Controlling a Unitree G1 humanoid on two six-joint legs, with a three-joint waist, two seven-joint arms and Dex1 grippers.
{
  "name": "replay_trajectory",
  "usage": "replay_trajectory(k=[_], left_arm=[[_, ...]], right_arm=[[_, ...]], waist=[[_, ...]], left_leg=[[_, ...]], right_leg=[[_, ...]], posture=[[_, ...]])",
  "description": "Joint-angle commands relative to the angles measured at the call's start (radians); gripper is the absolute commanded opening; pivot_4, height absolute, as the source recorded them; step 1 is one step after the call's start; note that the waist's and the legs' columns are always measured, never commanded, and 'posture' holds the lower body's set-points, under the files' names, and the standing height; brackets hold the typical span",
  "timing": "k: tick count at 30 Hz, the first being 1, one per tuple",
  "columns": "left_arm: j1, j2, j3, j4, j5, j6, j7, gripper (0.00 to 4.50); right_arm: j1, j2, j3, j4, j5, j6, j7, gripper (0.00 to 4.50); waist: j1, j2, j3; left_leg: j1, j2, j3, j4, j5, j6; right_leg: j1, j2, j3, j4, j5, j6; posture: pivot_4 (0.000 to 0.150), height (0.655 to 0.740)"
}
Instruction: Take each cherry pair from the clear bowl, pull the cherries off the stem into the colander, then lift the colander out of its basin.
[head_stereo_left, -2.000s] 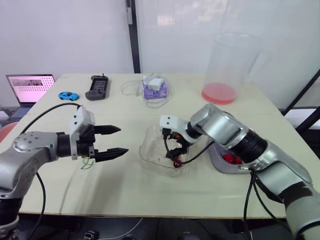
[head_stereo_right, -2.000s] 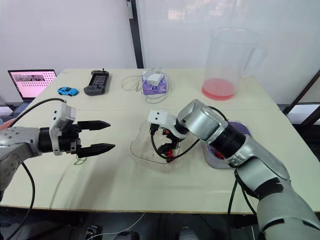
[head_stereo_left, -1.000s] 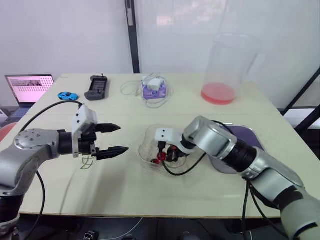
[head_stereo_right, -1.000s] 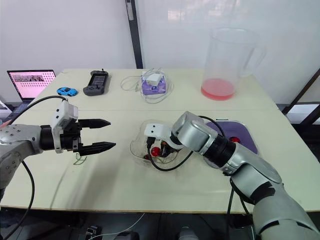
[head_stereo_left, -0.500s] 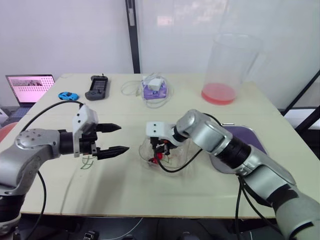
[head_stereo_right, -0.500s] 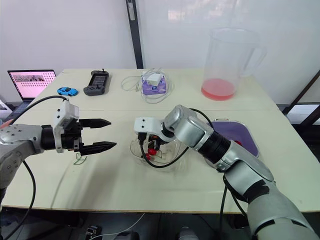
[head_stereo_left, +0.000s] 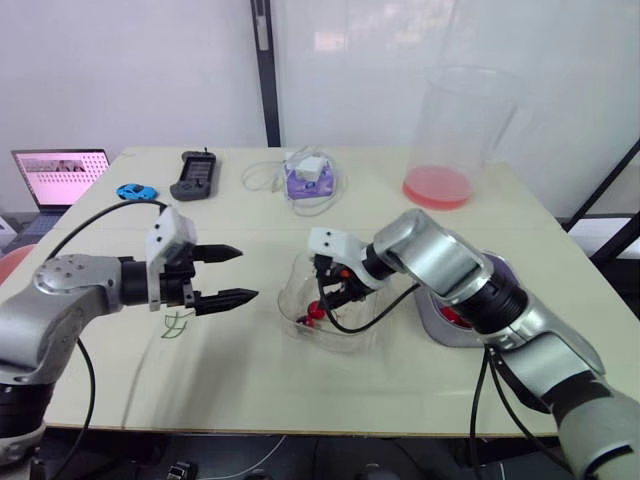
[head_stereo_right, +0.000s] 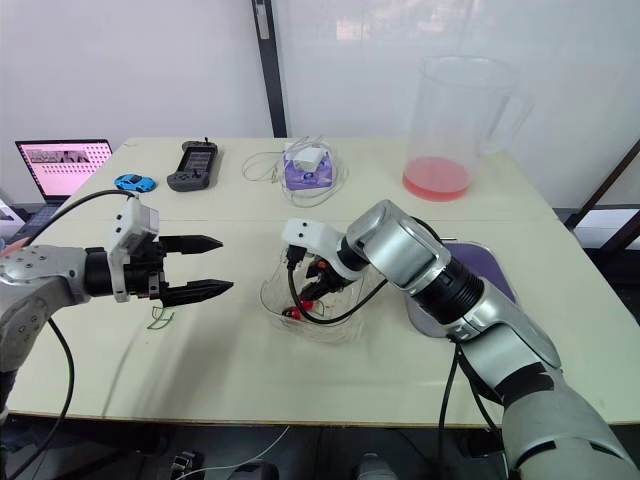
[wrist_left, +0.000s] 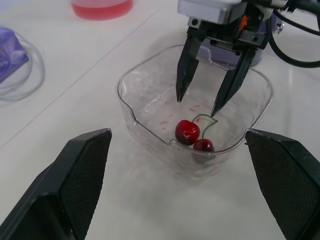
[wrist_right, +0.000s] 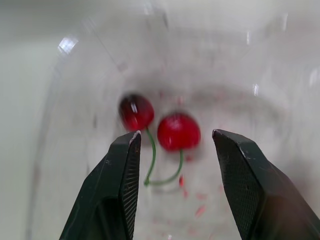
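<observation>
Here the right tool (wrist_left: 197, 104) reaches down into the clear bowl (head_stereo_left: 350, 335), its two black fingers spread apart with the tips pointing at the bowl's floor. The cherry pair (wrist_left: 187, 132) lies on that floor: two red cherries joined by a curved green stem, resting by the bowl wall that faces the left tool. Neither cherry is held. One fingertip of the right tool sits close to the top of the stem's arch, but whether it touches cannot be told; the other tip is apart from the fruit. In the right wrist view the cherries and stem show between the two fingers, beyond their tips.

The left tool (head_stereo_left: 247, 273) hangs above the counter (head_stereo_left: 260, 390) just to the left of the bowl, aimed toward it, fingers spread and holding nothing. Below it, a few loose green stems (head_stereo_left: 175, 325) lie on the counter.

To the right of the bowl, largely hidden behind the right arm, the purple colander (head_stereo_right: 492, 270) sits in its grey basin (head_stereo_left: 440, 325), with a bit of red visible inside.

Farther back stand a clear pitcher (head_stereo_left: 445, 130) with pink liquid at its bottom, a purple box with a white cable (head_stereo_left: 310, 178), a black handheld controller (head_stereo_left: 195, 175), a blue toy car (head_stereo_left: 137, 191) and an open laptop (head_stereo_left: 60, 175).
</observation>
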Motion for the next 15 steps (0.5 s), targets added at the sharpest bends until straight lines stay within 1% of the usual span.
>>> replay_trajectory(k=[1, 10, 12, 13, 14, 15], left_arm=[[-0.023, 0.001, 0.006, -0.006, 0.003, -0.021, -0.006, 4.5], [-0.032, -0.001, -0.004, 0.002, 0.003, -0.019, -0.014, 4.5], [-0.033, -0.001, -0.005, 0.003, 0.005, -0.02, -0.015, 4.5], [-0.034, -0.001, -0.005, 0.003, 0.005, -0.021, -0.015, 4.5], [-0.036, -0.002, -0.006, 0.005, 0.006, -0.022, -0.015, 4.5], [-0.037, -0.002, -0.007, 0.006, 0.007, -0.022, -0.016, 4.5]], right_arm=[[0.005, 0.018, -0.004, -0.023, -0.002, 0.019, -0.048, 2.47], [0.038, 0.027, 0.025, 0.017, -0.008, 0.016, -0.113, 2.47], [0.038, 0.029, 0.024, 0.022, -0.005, 0.02, -0.121, 1.91], [0.039, 0.03, 0.024, 0.024, -0.004, 0.021, -0.124, 1.48], [0.039, 0.03, 0.025, 0.027, -0.004, 0.019, -0.126, 1.14], [0.038, 0.03, 0.026, 0.03, -0.003, 0.018, -0.127, 0.66]], waist=[[-0.001, 0.0, 0.0], [0.0, 0.0, 0.0], [-0.001, 0.0, 0.0], [-0.001, 0.0, 0.0], [-0.001, 0.0, 0.0], [-0.001, 0.0, 0.0]], left_leg=[[0.0, 0.0, 0.0, 0.0, 0.0, 0.0], [0.0, 0.0, 0.0, 0.0, 0.0, 0.0], [0.0, 0.0, 0.0, 0.0, 0.0, 0.0], [0.0, 0.0, 0.0, 0.0, 0.0, 0.0], [0.0, 0.0, 0.0, 0.0, 0.0, 0.0], [0.0, 0.0, 0.0, 0.0, 0.0, 0.0]], right_leg=[[0.0, 0.0, 0.0, 0.0, 0.0, 0.0], [0.0, 0.0, 0.0, 0.0, 0.0, 0.0], [0.0, 0.0, 0.0, 0.0, 0.0, 0.0], [0.0, 0.0, 0.0, 0.0, 0.0, 0.0], [0.0, 0.0, 0.0, 0.0, 0.0, 0.0], [0.0, 0.0, 0.0, 0.0, 0.0, 0.0]], posture=[[0.15, 0.7332], [0.15, 0.7332], [0.15, 0.7332], [0.15, 0.7332], [0.15, 0.7332], [0.15, 0.7332]])
